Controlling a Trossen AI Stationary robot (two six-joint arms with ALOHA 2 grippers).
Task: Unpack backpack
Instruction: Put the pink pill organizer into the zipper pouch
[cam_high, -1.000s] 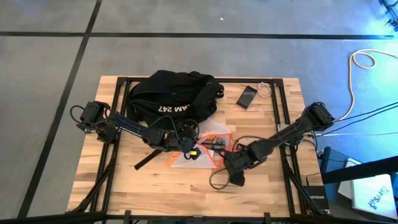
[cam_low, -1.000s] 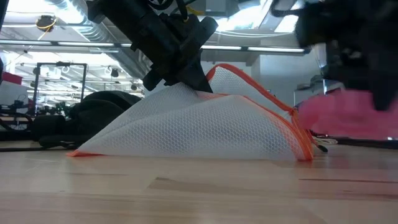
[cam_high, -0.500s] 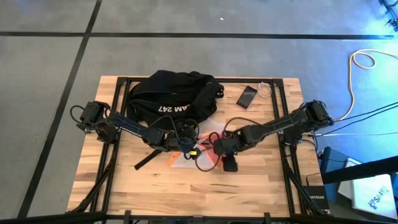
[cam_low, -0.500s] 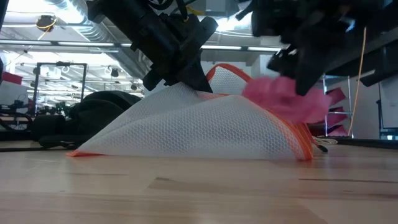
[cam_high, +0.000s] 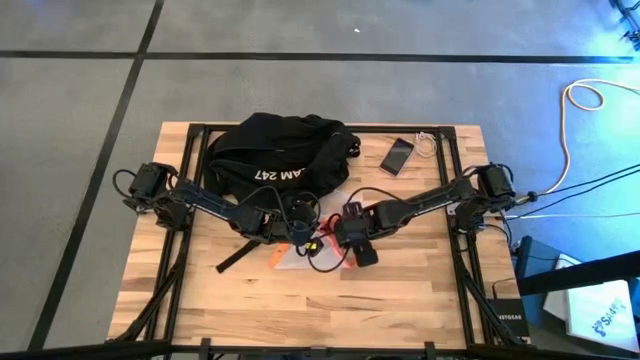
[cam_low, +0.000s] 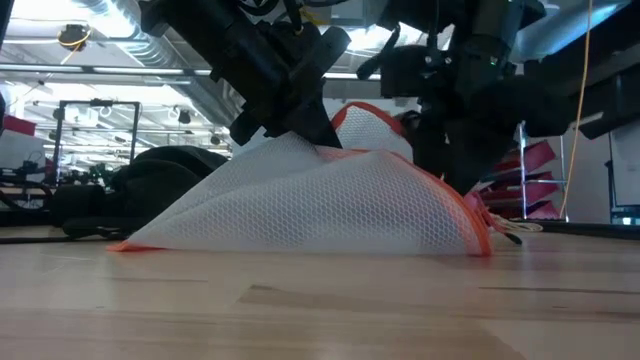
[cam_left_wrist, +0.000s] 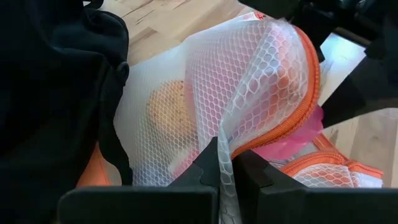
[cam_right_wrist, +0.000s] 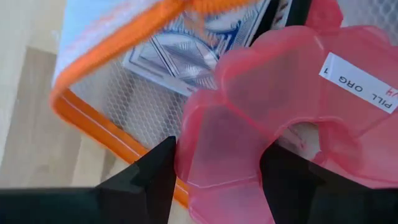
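The black backpack (cam_high: 275, 160) lies at the table's far middle. In front of it a white mesh pouch (cam_low: 320, 205) with an orange zipper rests its lower edge on the table. My left gripper (cam_high: 303, 237) is shut on the pouch's top and holds it up like a tent. My right gripper (cam_high: 340, 238) stands just right of it at the pouch's open mouth (cam_right_wrist: 112, 28), shut on a pink pill organizer (cam_right_wrist: 286, 106). Only a pink scrap (cam_low: 478, 208) shows behind the pouch in the low view. My left gripper pinches a raised fold of the pouch's mesh (cam_left_wrist: 225, 146) between its two fingers, slanting down from the table's left. The mesh hangs from the fingers, with the pouch's lower edge (cam_low: 300, 248) on the table. My right gripper pinches one lobed edge of the pill organizer (cam_right_wrist: 211, 155) between its two fingers, pointing steeply down. The organizer is clear of the table, over the pouch's orange zipper edge (cam_right_wrist: 81, 109).
A pack with a blue pattern (cam_right_wrist: 180, 53) and a round tan thing (cam_left_wrist: 168, 112) lie inside the pouch. A phone (cam_high: 397, 155) and a white cable (cam_high: 428, 145) lie at the far right. A black strap (cam_high: 235, 260) trails near the pouch. Bare wood (cam_high: 300, 310) spans the near side.
My right gripper has carried the pink pill organizer toward the table's left and a little down, up to the pouch's open mouth, rolling its wrist on the way. The organizer now sits mostly behind the pouch in the low view. The pouch stays held up.
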